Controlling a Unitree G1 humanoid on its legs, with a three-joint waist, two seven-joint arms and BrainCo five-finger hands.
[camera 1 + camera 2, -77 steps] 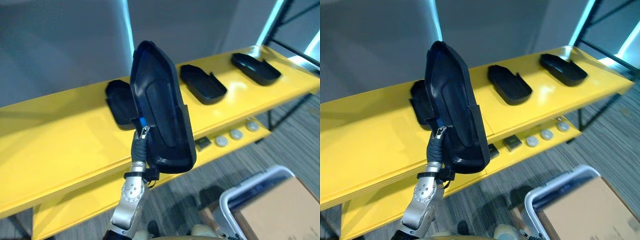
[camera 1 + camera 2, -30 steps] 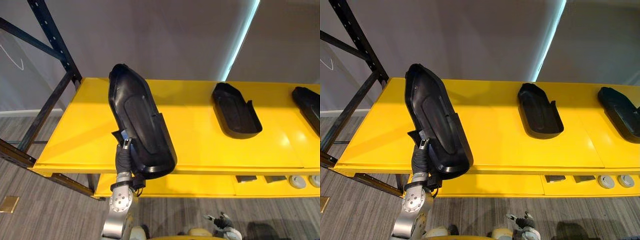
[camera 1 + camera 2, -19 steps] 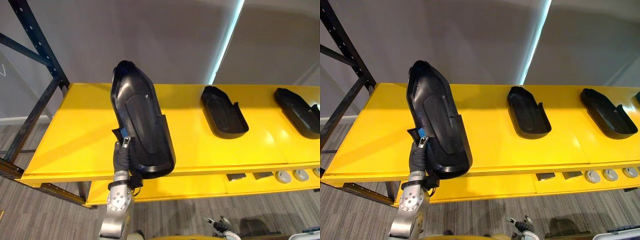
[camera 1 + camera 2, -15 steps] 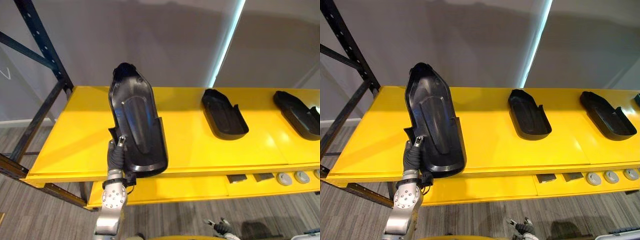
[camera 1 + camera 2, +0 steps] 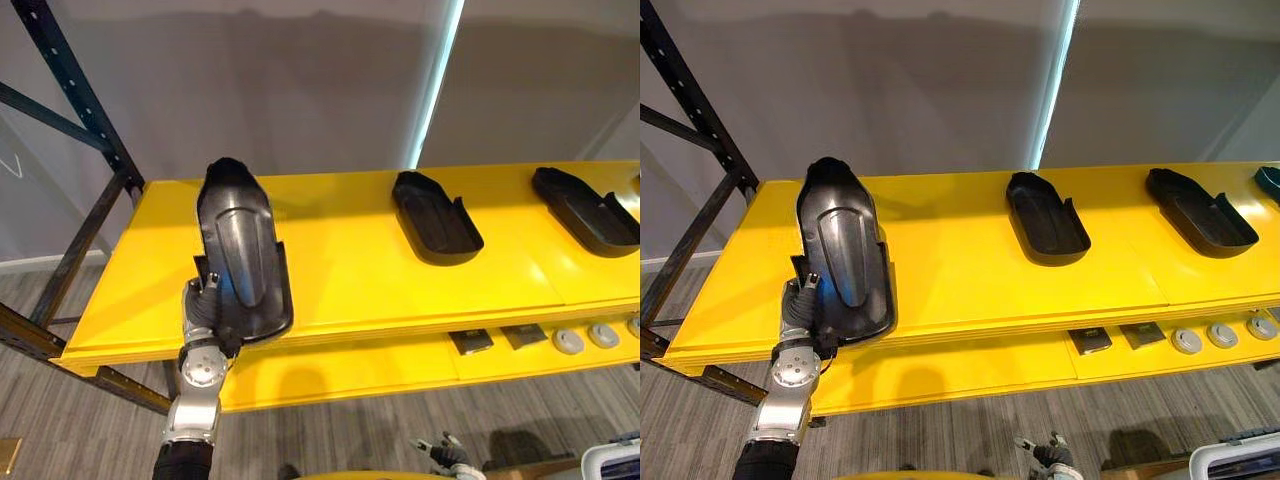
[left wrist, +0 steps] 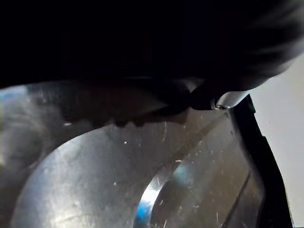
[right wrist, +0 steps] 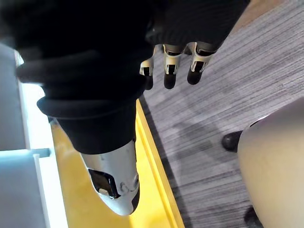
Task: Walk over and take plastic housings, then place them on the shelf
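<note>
My left hand (image 5: 204,306) is shut on the near end of a long black plastic housing (image 5: 240,258), hollow side up. The housing tilts over the left part of the yellow shelf (image 5: 350,262), its near end at the shelf's front edge; I cannot tell whether it touches the board. In the left wrist view the glossy housing wall (image 6: 142,180) lies right under a fingertip (image 6: 223,99). Three more black housings (image 5: 435,215) (image 5: 585,208) lie on the shelf to the right. My right hand (image 7: 171,66) hangs over the floor with relaxed fingers and holds nothing.
A dark steel rack upright (image 5: 75,105) stands at the shelf's left end. The lower yellow board carries small dark blocks (image 5: 470,342) and round discs (image 5: 568,342). A pale bin's corner (image 5: 615,462) shows at the lower right. A grey wall runs behind the shelf.
My view swung from the shelf's right part to its left end. The left hand brought the housing down and leftward, from nearly upright to lying low over the shelf.
</note>
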